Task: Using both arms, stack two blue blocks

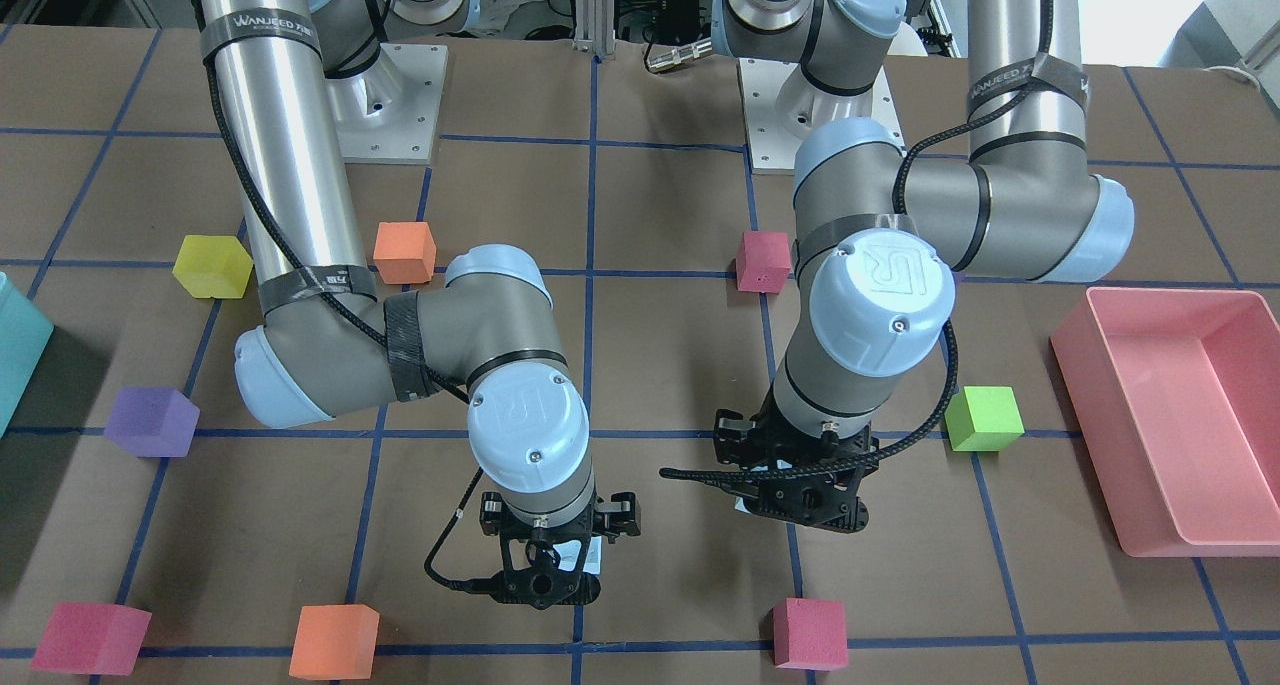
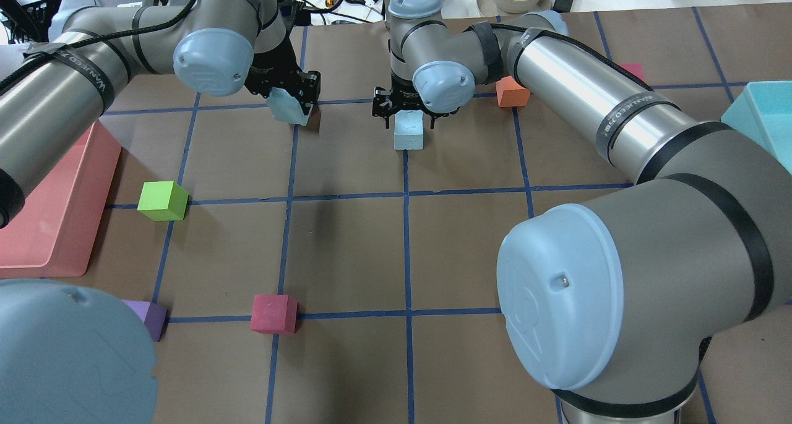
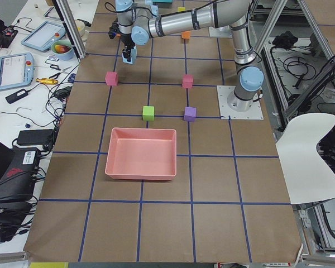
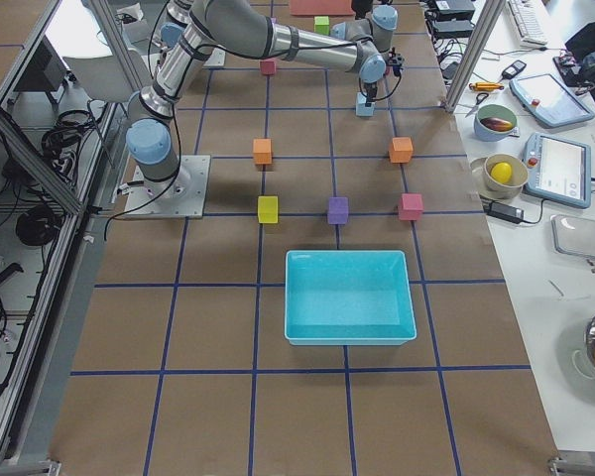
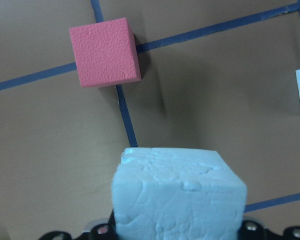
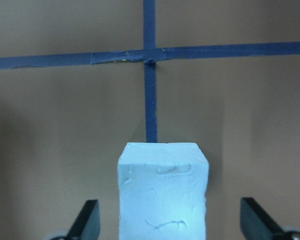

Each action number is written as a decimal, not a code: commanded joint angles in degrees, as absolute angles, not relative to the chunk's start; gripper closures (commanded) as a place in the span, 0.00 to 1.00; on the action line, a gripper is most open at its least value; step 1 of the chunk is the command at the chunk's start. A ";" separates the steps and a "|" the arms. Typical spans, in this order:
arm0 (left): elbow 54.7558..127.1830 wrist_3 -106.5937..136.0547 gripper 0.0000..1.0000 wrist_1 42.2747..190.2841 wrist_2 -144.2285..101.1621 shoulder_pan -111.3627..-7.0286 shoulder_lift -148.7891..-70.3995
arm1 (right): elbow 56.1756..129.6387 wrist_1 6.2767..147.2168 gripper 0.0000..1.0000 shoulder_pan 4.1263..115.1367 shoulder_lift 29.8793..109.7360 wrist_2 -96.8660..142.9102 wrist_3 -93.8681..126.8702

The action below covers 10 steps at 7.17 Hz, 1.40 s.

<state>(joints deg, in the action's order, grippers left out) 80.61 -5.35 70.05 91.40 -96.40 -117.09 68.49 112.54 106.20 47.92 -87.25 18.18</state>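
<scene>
Overhead: left gripper (image 2: 289, 97) is clamped on the held blue block (image 2: 288, 109), which is up off the table (image 2: 346, 250), well left of the orange cube (image 2: 512, 95). Right gripper (image 2: 408, 111) sits over the standing blue block (image 2: 408, 134), which is between the held block and the orange cube, on a blue tape line (image 2: 406, 226).

Overhead shows the right finger gap. The right wrist view does too: fingers (image 6: 87, 220) are spread wide with clear space on both sides of the block, so the jaws straddle it apart and touch nothing. That view also shows the block flat on the table.

Left wrist view shows a pink cube (image 5: 105, 52) on the table beyond the held block; overhead shows it too. Left fingers are partly visible in the wrist view.

Both blocks are cubes, so no long axis. The standing one is upright, faces square to the tape grid. The held one is about level but turned off the grid.
</scene>
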 commanded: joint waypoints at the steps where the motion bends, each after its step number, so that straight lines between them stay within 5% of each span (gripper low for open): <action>1: 78.41 -2.38 1.00 70.22 91.41 -97.91 -118.82 | 68.99 107.00 0.00 104.08 52.36 -88.15 16.10; 4: 77.70 2.87 1.00 69.70 89.49 -99.75 -120.75 | 73.62 95.91 0.00 94.15 63.94 -88.15 4.76; 8: 69.02 12.21 1.00 69.61 87.55 -105.90 -127.51 | 92.61 95.71 0.00 90.79 85.91 -90.59 4.74; 10: 66.45 15.73 1.00 69.52 87.45 -108.18 -130.51 | 92.99 93.96 0.00 91.14 87.62 -97.73 5.19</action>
